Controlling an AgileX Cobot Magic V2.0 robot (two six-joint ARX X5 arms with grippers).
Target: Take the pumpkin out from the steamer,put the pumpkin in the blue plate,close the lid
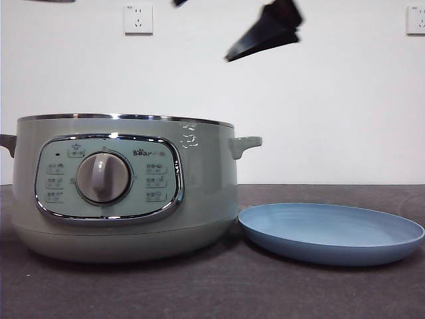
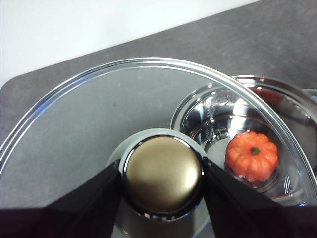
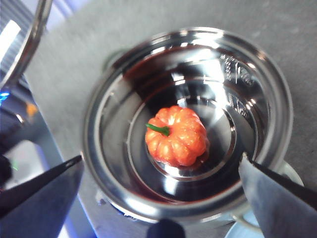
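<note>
1. Glass lid (image 2: 99,129) already off the steamer (image 1: 126,186), held aloft by its knob (image 2: 162,173), with the left gripper (image 2: 162,179) clamped on that knob from both sides. Seen through the glass in the left wrist view: dark table (image 2: 277,34) and, off to one side, the open pot.
2. Orange pumpkin (image 3: 176,135) not yet taken out; sits upright at the middle of the shiny steel bowl inside the steamer, green stem (image 3: 158,129) showing, touched by nothing.
3. Right gripper (image 3: 161,183) poised above the open pot, jaws spread wide to either side of the pumpkin and well clear of it. Probably the dark tip high in the front view (image 1: 265,32), though not certain from that view alone.
4. Blue plate (image 1: 332,232) empty on the table just beside the steamer, near its side handle (image 1: 246,144).
5. Done so far: lid removal only. Left, by this reading: descent into the pot, grasp of the pumpkin, transfer to the blue plate, then the lid back on the steamer.
</note>
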